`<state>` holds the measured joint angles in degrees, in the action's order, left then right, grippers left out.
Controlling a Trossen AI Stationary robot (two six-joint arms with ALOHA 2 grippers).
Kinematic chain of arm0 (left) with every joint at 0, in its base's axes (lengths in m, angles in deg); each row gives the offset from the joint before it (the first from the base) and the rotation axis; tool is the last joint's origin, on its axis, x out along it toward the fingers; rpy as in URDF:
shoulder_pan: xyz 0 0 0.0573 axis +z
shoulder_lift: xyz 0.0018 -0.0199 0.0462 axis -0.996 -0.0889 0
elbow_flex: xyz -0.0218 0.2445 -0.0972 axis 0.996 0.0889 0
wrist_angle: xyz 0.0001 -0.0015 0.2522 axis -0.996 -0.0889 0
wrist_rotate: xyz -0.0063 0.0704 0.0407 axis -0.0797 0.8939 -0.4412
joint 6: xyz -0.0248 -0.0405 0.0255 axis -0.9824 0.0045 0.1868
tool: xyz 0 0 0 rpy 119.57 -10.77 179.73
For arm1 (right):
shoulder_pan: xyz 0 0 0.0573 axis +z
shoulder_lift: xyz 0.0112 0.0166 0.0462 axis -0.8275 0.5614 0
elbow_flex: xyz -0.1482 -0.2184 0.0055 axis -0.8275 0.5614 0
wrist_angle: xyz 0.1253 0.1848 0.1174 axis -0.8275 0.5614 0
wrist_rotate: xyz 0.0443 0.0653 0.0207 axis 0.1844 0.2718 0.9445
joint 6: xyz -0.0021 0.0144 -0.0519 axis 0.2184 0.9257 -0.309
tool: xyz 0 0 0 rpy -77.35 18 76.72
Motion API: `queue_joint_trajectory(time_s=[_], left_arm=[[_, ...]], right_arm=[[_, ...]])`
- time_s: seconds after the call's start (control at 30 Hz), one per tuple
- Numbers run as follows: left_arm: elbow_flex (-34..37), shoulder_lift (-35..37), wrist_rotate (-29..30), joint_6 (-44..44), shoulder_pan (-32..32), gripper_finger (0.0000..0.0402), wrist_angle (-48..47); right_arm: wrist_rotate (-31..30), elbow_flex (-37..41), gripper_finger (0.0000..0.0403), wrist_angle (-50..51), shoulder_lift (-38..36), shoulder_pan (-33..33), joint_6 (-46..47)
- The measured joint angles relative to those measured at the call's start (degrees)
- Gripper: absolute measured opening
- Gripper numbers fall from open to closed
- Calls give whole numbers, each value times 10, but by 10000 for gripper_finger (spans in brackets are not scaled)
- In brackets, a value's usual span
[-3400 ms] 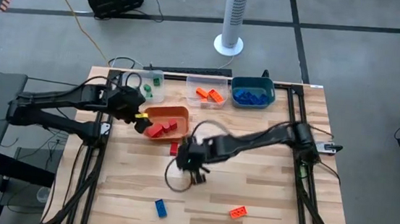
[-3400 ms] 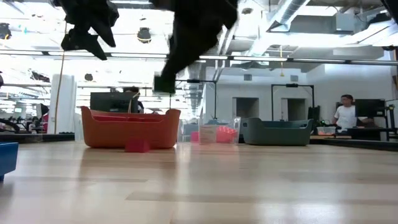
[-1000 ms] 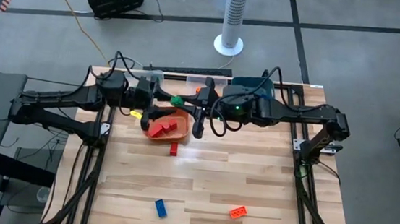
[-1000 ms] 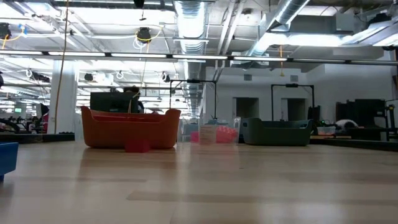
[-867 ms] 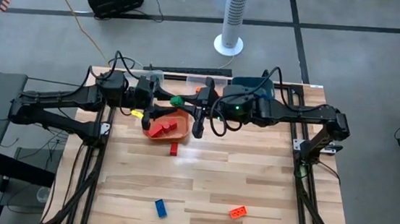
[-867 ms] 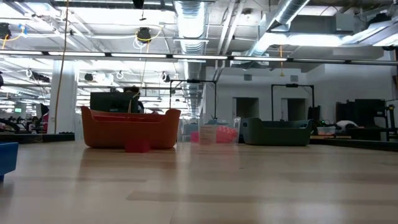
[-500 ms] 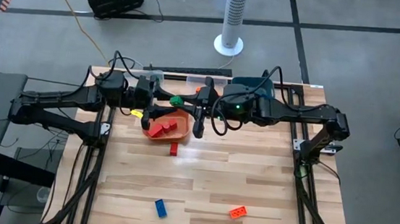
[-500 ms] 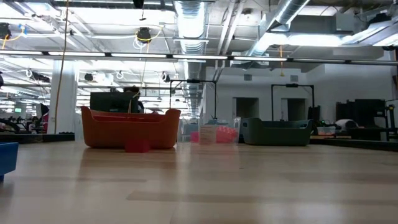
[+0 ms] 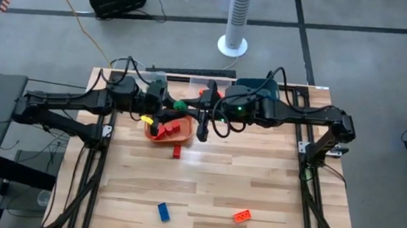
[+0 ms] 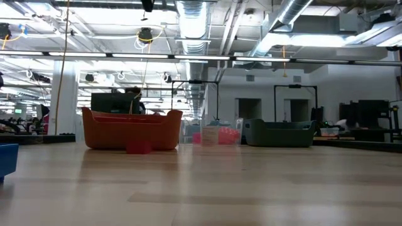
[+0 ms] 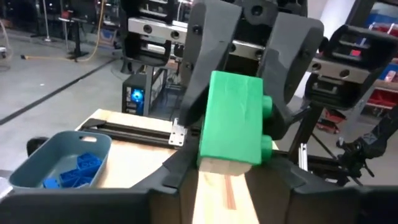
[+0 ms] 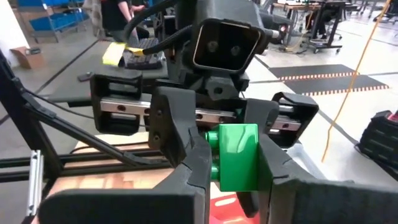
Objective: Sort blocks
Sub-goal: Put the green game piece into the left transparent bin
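Note:
A green block (image 9: 180, 105) hangs in the air over the far rim of the orange bin (image 9: 172, 132). My right gripper (image 9: 189, 107) is shut on it. My left gripper (image 9: 170, 105) faces it from the table's left. In the left wrist view its two fingers stand close on either side of the near end of the green block (image 11: 233, 118). Whether they touch it I cannot tell. A red block (image 9: 176, 151), a blue block (image 9: 163, 212) and an orange block (image 9: 242, 216) lie on the table. Neither gripper shows in the low view. My right gripper pinches the green block between its two fingers, one on the studded side (image 12: 213, 152) and one on the smooth opposite side (image 12: 255, 155). The fingers (image 11: 208, 74) come level from the table's right. The block is lifted clear over the orange bin.
The orange bin (image 10: 132, 129) holds red blocks. A teal bin (image 10: 279, 133) with blue blocks and clear bins (image 9: 213, 85) stand along the far edge, partly under the arms. The near half of the table has room around the loose blocks.
My left gripper has moved a little toward the table's right edge, up to the green block that my right gripper has lifted higher in the air.

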<state>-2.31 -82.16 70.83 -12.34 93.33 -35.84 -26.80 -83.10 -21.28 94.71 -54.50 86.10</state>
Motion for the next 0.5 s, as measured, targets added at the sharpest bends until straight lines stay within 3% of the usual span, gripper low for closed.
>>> queue_joint_trajectory(time_s=[0.13, 0.5], left_arm=[[0, -1, -1, 4, 0, 89, -1], [0, -1, -1, 0, 0, 95, 0]], right_arm=[[0, 0, 66, 12, 0, 0, 8], [0, 0, 82, 21, 0, 0, 5]])
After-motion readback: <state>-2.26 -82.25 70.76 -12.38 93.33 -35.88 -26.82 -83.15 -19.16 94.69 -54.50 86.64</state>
